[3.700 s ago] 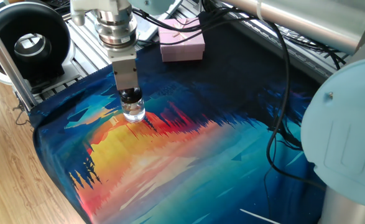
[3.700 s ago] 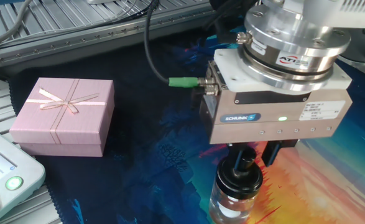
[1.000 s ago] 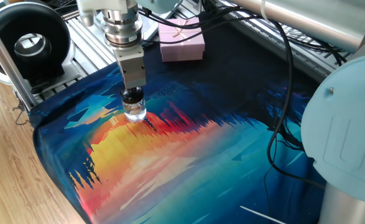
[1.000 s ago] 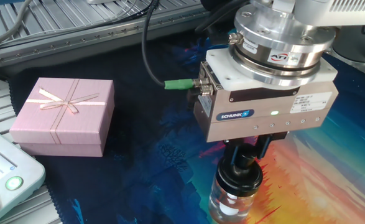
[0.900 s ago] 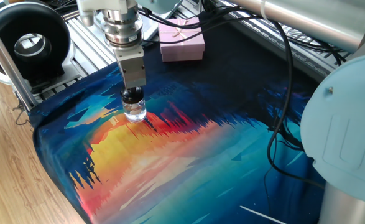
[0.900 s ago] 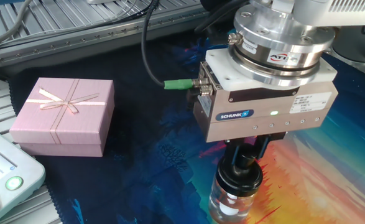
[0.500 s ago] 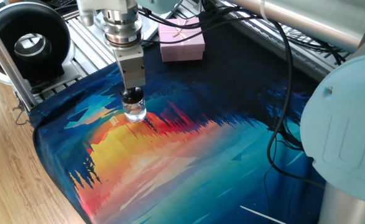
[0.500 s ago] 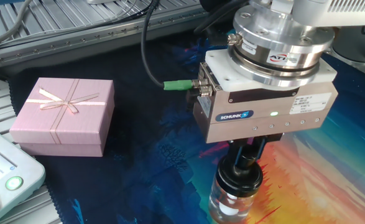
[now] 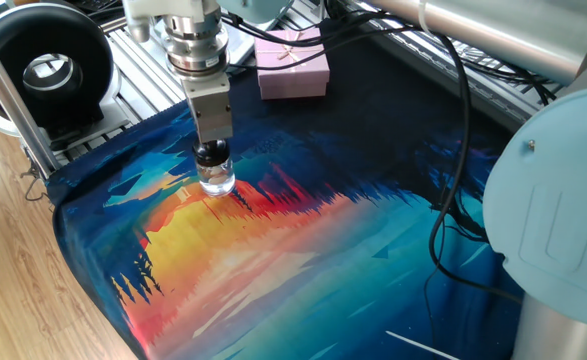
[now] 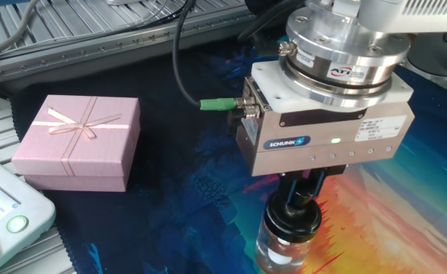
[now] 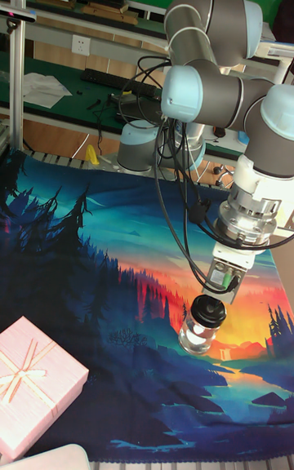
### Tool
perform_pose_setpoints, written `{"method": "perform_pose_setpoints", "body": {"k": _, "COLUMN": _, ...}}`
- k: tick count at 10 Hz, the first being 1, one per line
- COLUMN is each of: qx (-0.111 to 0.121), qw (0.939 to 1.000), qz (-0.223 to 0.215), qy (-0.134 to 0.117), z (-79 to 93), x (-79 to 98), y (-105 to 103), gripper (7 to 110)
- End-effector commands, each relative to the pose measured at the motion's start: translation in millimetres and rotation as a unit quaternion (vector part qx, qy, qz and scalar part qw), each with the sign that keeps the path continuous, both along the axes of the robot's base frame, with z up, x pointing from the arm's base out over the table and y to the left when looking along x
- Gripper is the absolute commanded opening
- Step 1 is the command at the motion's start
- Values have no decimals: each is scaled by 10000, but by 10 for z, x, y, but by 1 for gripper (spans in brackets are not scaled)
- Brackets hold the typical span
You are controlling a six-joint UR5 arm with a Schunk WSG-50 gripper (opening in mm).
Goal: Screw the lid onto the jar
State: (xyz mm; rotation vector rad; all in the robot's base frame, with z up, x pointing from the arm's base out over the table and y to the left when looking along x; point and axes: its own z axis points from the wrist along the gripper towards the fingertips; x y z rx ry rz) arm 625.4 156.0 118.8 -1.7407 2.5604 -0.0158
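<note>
Fingers (image 10: 302, 185) closed in, now clamped on lid (image 10: 291, 217) atop jar (image 10: 283, 250)

Arm reaching down, gripper (image 10: 298, 192) vertical, fingers closed on the lid

We note a clear glossy glass jar (image 10: 285, 249), a matt black plastic lid (image 10: 292, 215), printed cloth (image 9: 303, 270) underneath, and a brushed-metal gripper (image 10: 302, 188) body.

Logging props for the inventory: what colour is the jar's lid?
Black. The lid sits on the clear jar under the gripper; the other fixed view shows it best.
</note>
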Motion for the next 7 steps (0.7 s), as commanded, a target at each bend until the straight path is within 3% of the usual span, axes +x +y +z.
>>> {"method": "perform_pose_setpoints", "body": {"k": 1, "qx": -46, "qw": 9998, "qz": -185, "qy": -55, "z": 5, "x": 18, "y": -28, "gripper": 7}}
{"method": "perform_pose_setpoints", "body": {"k": 7, "qx": -120, "qw": 9987, "qz": -491, "qy": -50, "z": 12, "x": 4, "y": -45, "gripper": 7}}
